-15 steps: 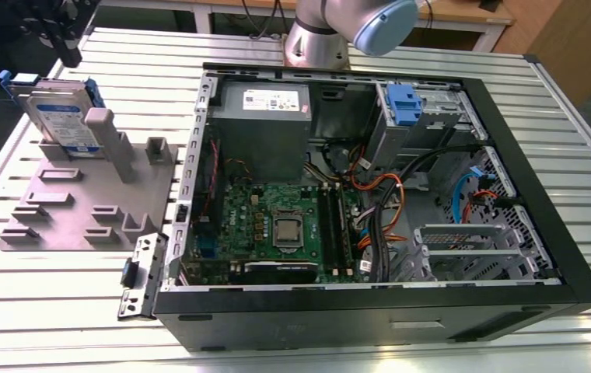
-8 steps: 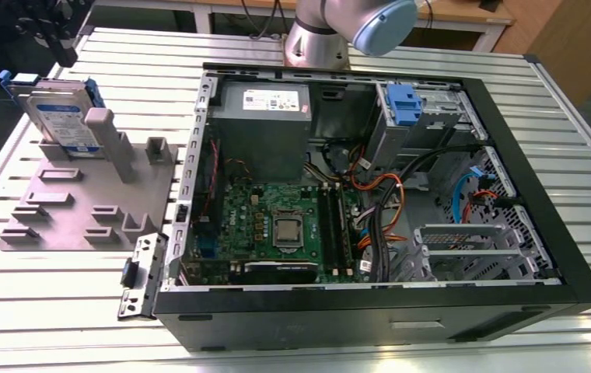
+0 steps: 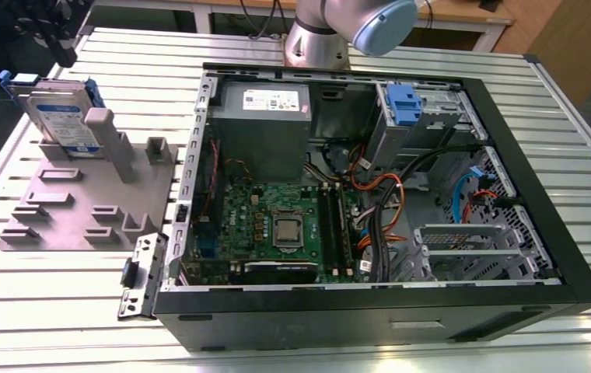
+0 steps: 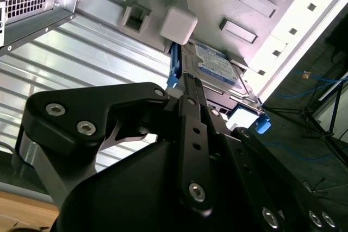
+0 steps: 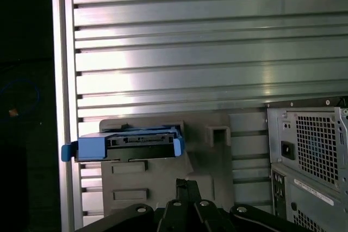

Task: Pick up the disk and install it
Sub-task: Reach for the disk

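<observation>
I see the disk (image 3: 62, 116) silver, its label white-and-blue, its frame blue; fixture (image 3: 68, 221) grey, counter (image 3: 47, 311) ribbed silver, motherboard (image 3: 246, 208) green.

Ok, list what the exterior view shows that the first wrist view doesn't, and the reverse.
Exterior view: the open case from inside, with motherboard, orange cables and a blue-tabbed carrier. First wrist view: the disk end-on, connector edge showing, plus the case's rear vent and power socket. Shared: the disk upright in the grey fixture on the slatted table.
</observation>
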### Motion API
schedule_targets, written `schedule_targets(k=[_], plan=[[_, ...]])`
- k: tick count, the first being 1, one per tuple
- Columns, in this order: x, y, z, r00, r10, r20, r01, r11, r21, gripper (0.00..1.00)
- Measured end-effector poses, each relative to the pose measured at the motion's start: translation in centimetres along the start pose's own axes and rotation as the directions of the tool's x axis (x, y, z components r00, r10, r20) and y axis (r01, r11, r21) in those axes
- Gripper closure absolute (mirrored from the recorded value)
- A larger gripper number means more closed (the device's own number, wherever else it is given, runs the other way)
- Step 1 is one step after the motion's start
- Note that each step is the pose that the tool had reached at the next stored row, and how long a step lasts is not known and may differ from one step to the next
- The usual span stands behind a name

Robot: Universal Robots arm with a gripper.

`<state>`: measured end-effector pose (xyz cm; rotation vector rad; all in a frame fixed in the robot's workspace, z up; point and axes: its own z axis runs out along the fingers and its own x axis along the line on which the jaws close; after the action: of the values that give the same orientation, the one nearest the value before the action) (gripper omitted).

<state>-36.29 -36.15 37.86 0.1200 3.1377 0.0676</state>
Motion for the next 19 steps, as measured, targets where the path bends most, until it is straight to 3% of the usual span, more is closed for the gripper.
schedule_targets(k=[7,12,19], plan=[[0.54,0.01,0.06,1.0,0.0,-0.0002,0.0,1.0,0.0,0.89],[1.06,0.43,0.14,1.0,0.0,-0.0003,0.0,1.0,0.0,0.89],[2.62,0.47,0.27,1.0,0.0,-0.0002,0.0,1.0,0.0,0.89]])
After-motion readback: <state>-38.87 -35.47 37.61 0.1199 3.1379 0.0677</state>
